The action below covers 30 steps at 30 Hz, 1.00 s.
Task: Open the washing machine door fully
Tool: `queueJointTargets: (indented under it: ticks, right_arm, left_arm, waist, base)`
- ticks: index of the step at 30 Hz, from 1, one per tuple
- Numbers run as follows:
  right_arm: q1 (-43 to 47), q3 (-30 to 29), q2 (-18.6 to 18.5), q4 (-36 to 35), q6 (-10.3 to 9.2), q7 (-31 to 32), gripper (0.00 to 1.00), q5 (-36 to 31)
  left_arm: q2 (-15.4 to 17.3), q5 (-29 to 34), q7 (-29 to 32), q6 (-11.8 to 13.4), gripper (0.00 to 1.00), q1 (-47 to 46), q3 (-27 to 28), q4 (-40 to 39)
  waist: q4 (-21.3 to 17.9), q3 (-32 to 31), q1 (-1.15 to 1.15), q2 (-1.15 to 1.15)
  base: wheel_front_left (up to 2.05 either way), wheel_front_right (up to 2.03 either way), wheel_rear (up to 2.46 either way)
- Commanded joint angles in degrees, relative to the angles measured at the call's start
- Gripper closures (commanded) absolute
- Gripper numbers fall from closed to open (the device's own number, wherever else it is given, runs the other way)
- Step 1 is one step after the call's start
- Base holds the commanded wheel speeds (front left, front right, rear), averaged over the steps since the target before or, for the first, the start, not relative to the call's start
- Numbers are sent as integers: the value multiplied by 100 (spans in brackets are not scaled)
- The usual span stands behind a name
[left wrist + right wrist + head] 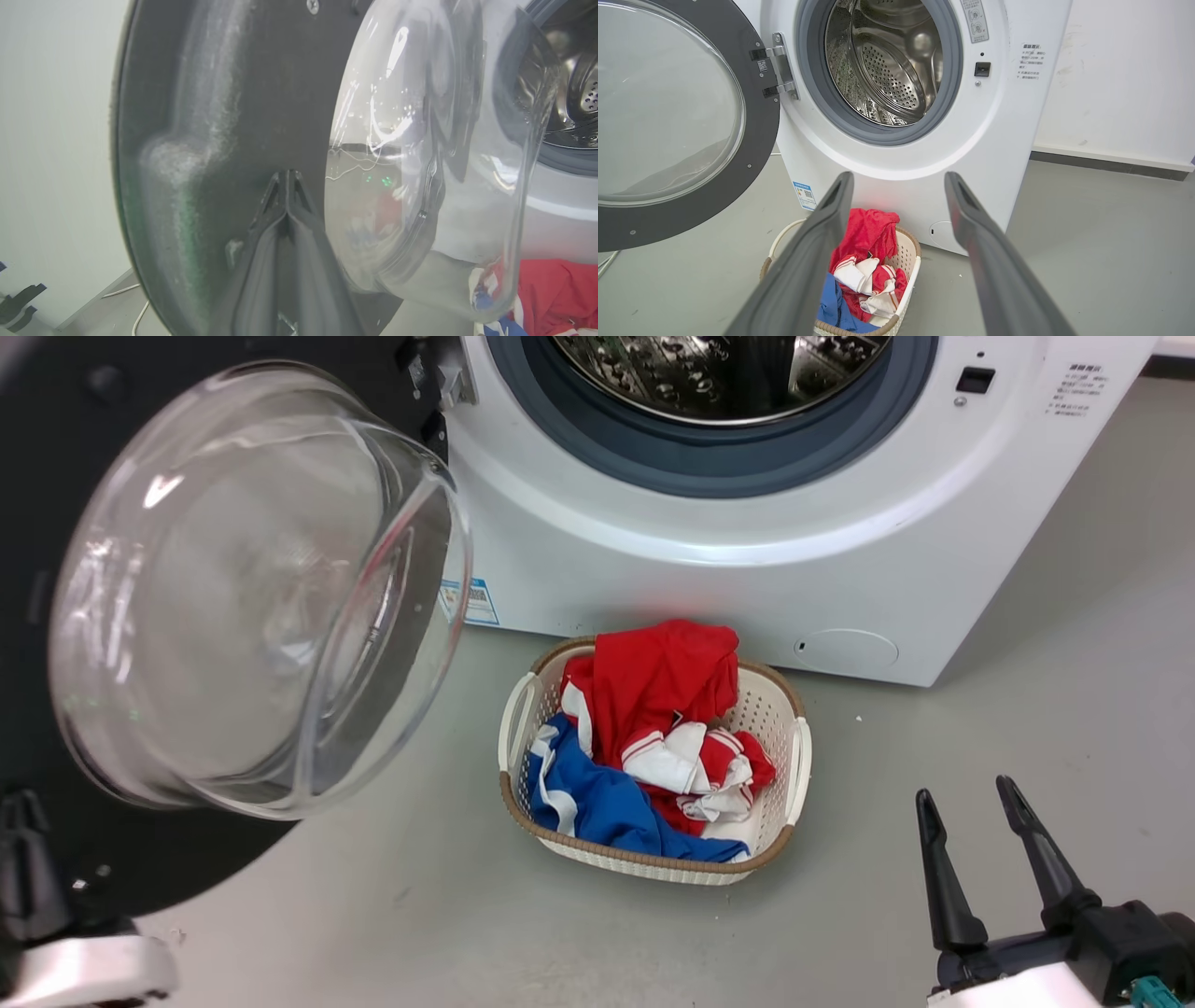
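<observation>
I've got one washing machine (747, 560) across the top of the head view, and one washing machine door (252, 597) filling the left side. It's swung well out on its hinge (777, 65), with the inner face and glass bowl turned toward me. The steel drum (887, 60) is fully exposed. One basket (794, 775) of red, blue and white clothes sits on the grey floor (1027, 709) just in front of the machine, near the door's glass rim but apart from it. There's bare floor all down the right of the frame. Two hands are up. My left hand (287, 179) has its fingers together, tips against the door's black inner face just beside the bowl. My right hand (966, 793) is at lower right with fingers spread apart, holding nothing and pointing up-frame, well apart from basket and machine.
</observation>
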Motion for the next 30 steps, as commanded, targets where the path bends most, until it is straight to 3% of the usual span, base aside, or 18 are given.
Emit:
queueJointTargets:
  ticks: [1,14,30]
  right_arm:
    - [-87,-3,10,-27,-1,-12,0,-24]
    - [-317,-11,10,-62,-1,-12,0,-174]
    - [-491,-13,10,-63,-1,-12,0,-297]
  left_arm:
    - [108,-38,15,-4,100,-114,160,77]
    - [709,-263,15,-366,100,-809,925,922]
    - [1410,-636,15,-838,100,-1866,1468,2692]
  waist:
    - [-11,56,0,0]
    - [-121,454,0,0]
    - [-260,762,0,0]
  base:
    - [0,0,0]
    - [0,0,0]
    - [0,0,0]
